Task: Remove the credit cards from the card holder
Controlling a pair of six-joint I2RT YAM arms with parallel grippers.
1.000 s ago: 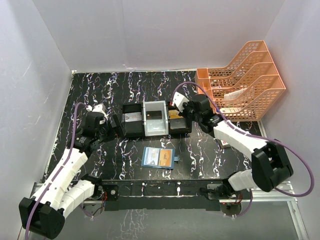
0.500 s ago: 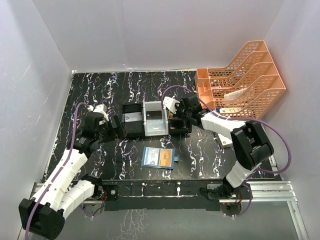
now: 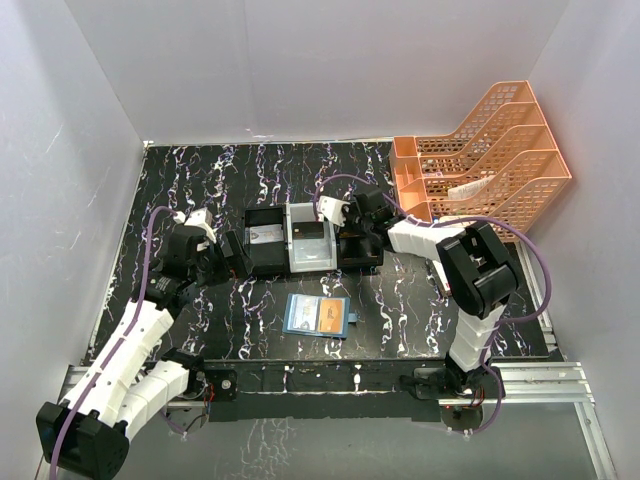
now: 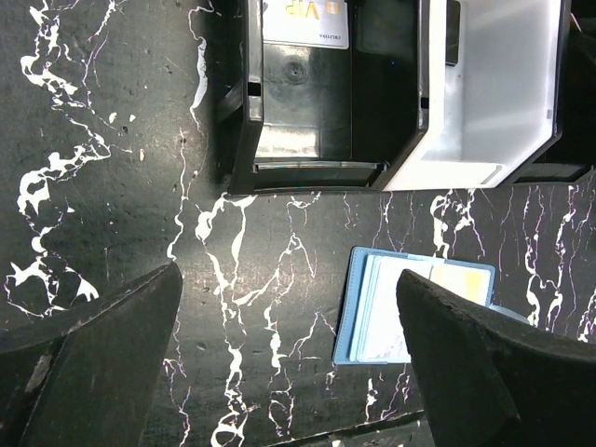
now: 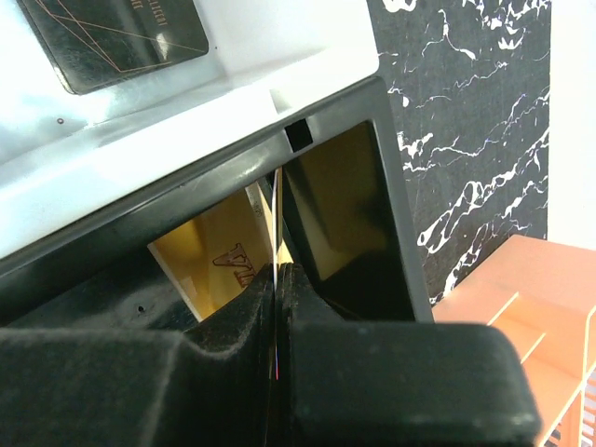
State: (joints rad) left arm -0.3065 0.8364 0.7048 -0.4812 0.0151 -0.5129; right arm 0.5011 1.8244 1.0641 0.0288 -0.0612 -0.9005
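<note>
The blue card holder (image 3: 316, 314) lies open on the black marbled table, and its pockets show cards (image 4: 396, 307). My left gripper (image 3: 232, 258) hovers open left of the tray, with the holder beside its right finger (image 4: 494, 372). My right gripper (image 3: 345, 232) is over the tray's right black compartment, shut on a thin credit card (image 5: 277, 209) seen edge-on. A gold card (image 5: 219, 256) lies in that compartment. There is a dark card (image 5: 121, 33) in the white middle compartment and a silver card (image 4: 305, 20) in the left one.
The three-compartment black-and-white tray (image 3: 272, 262) stands mid-table. An orange mesh file rack (image 3: 485, 160) fills the back right corner. A white box with a red mark (image 3: 447, 287) lies under my right arm. White walls close in on three sides.
My right arm has folded in, its elbow swinging from the near right toward the tray, and the gripper shifted slightly left over the right compartment. The left arm has not moved.
</note>
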